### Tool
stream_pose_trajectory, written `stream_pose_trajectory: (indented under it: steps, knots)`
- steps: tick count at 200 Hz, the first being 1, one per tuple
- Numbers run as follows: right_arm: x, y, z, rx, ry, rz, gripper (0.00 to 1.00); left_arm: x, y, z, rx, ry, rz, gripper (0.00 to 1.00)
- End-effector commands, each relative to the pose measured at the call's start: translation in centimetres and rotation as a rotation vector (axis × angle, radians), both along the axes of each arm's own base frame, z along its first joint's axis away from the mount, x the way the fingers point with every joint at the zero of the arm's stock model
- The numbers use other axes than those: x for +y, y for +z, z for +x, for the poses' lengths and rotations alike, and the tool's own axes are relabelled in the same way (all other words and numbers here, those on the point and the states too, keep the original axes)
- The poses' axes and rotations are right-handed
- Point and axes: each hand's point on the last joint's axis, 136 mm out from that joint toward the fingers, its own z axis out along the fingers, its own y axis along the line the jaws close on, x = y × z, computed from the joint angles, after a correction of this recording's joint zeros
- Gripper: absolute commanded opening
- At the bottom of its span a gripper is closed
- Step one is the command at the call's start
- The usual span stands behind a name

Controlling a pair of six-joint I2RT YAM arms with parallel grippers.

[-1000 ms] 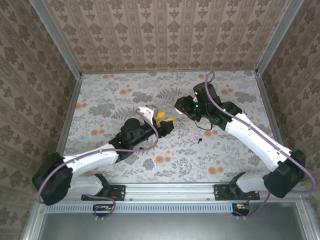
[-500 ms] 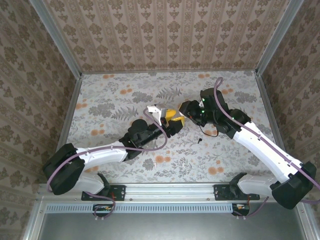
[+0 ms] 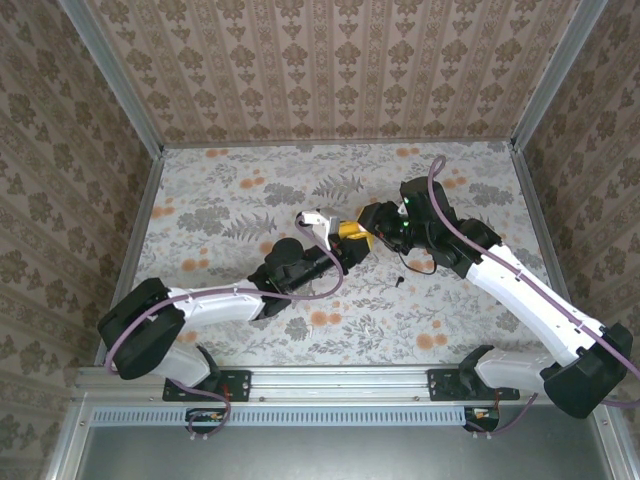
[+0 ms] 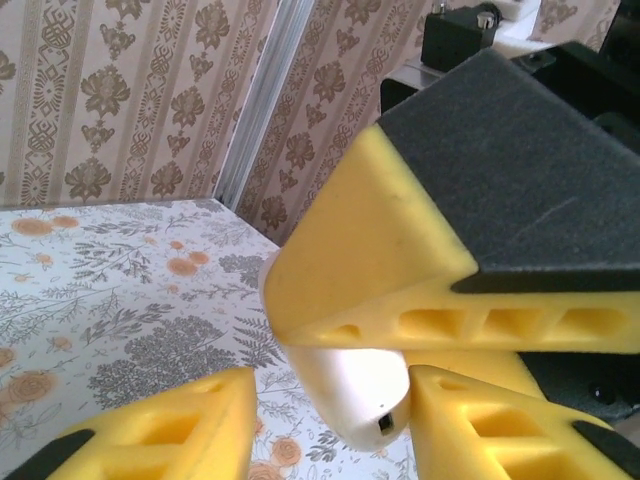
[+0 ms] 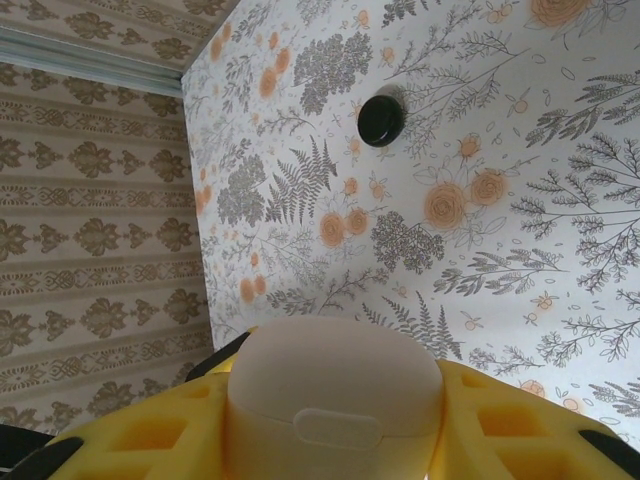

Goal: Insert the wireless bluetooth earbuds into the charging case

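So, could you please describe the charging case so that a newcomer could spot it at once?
Look over the middle of the floral table. There the right gripper clamps the charging case between its yellow fingers. It is a smooth, rounded, cream-white shell, pale and plain against the yellow and black gripper parts around it.

From high at 6 o'clock the top camera looks down over the whole table (image 3: 220, 190), while both wrist cameras closely face one white charging case (image 5: 335, 400) from opposite sides.

Floral-patterned tabletop (image 3: 250, 190) enclosed by walls (image 3: 330, 70) of beige striped damask wallpaper, with aluminium corner posts (image 3: 115, 80).
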Motion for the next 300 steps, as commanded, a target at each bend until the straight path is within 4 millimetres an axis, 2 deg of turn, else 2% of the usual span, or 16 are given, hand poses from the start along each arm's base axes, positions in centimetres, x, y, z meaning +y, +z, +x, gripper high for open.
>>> stream_pose_trajectory:
  steps: [1,48,71,106,139,173,232,271,300]
  knots:
    - [0.6,0.2,-0.5,0.009,0.023,0.029,0.41,0.0,3.0,0.3,-0.029,0.010,-0.089,0.38]
    - [0.8,-0.2,-0.5,0.016,0.032,0.033,0.43,0.7,2.8,0.5,-0.012,0.013,-0.116,0.24]
    - [0.9,0.1,-0.6,0.009,0.037,0.037,0.52,1.0,2.8,0.3,-0.004,0.012,-0.123,0.19]
    - [0.9,1.7,-0.4,-0.026,0.046,0.075,0.69,2.1,3.0,0.4,0.020,0.025,-0.173,0.16]
    - [1.9,2.4,-0.3,-0.003,0.054,0.199,0.72,3.2,2.7,0.3,0.035,0.039,-0.203,0.15]
    - [2.8,1.9,-0.2,0.037,0.072,0.234,0.73,3.4,2.6,0.1,0.042,0.036,-0.211,0.15]
    - [2.9,1.2,0.7,0.043,0.064,0.215,0.72,3.1,3.1,-0.5,0.035,0.006,-0.221,0.14]
    - [3.0,0.7,1.5,0.054,0.065,0.212,0.62,2.9,3.2,-1.1,0.026,-0.008,-0.215,0.14]
    - [3.3,1.1,1.8,0.036,0.085,0.200,0.45,2.9,2.9,-1.2,0.028,-0.006,-0.201,0.15]
